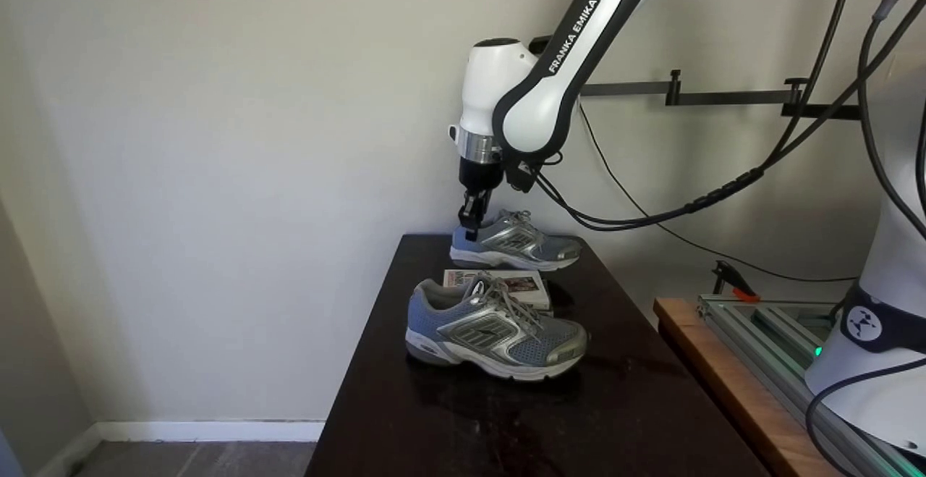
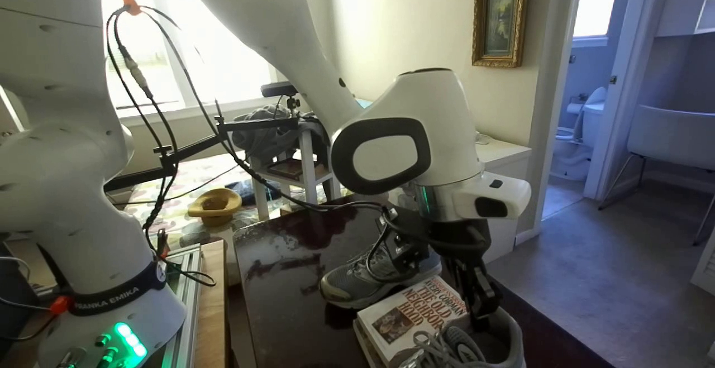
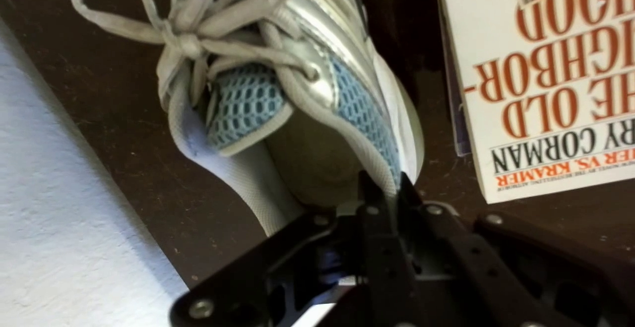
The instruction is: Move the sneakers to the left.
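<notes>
Two grey-silver sneakers with blue mesh and white soles are on the dark table. In an exterior view, the near sneaker (image 1: 499, 332) stands in front and the far sneaker (image 1: 517, 242) stands behind, near the wall. My gripper (image 1: 472, 234) is at the far sneaker's heel. In the wrist view, my gripper (image 3: 384, 188) has one finger inside the shoe opening and one outside, closed on the collar of this sneaker (image 3: 364, 103). This held sneaker (image 2: 511, 331) is cut off at the bottom of an exterior view, where the free sneaker (image 2: 352, 281) stands behind the arm.
A book (image 2: 396, 318) lies between the two sneakers; it also shows in the wrist view (image 3: 545, 94). The dark table (image 1: 463, 433) has its far end against the wall. The robot base stands on a wooden bench (image 1: 752, 397). Cables (image 1: 651, 220) hang from the arm.
</notes>
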Available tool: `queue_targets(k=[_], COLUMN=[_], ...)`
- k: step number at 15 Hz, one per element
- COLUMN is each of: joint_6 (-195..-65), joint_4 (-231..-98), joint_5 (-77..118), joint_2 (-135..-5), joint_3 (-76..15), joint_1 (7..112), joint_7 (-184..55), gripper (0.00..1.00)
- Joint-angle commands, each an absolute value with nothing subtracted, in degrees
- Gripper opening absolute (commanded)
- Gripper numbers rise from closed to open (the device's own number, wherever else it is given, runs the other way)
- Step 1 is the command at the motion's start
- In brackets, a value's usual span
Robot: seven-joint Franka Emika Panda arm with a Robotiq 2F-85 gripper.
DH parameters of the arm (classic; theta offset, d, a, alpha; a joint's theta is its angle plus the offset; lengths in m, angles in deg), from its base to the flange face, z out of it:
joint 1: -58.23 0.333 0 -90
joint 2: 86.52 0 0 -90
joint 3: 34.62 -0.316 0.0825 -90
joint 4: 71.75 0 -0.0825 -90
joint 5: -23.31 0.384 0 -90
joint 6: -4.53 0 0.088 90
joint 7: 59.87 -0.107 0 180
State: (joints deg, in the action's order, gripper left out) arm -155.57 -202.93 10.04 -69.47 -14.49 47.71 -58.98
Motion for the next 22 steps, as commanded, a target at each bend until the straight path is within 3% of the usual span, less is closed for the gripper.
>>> queue_targets(k=[1,8,9,12,19,22], joint_6=[-157.54,-160.84,-160.98,-161.47,-160.53,-158.11], joint_4=[-205.07,-205.04,-204.9,-204.93,-205.81,-206.86], joint_5=[6.51,6.54,6.16,5.77,6.63,9.1], joint_2=[-71.67,-70.62,-70.38,-70.22,-72.04,-75.02], joint_3=[-12.78,-12.01,-11.49,-10.78,-10.82,-13.02], joint_1=[48.86,49.41,49.88,50.64,51.33,49.61], joint_7=[-61.91,-63.36,-64.04,-65.06,-65.06,-62.32], gripper=[0.02,0.02,0.35,0.48,0.99,1.0])
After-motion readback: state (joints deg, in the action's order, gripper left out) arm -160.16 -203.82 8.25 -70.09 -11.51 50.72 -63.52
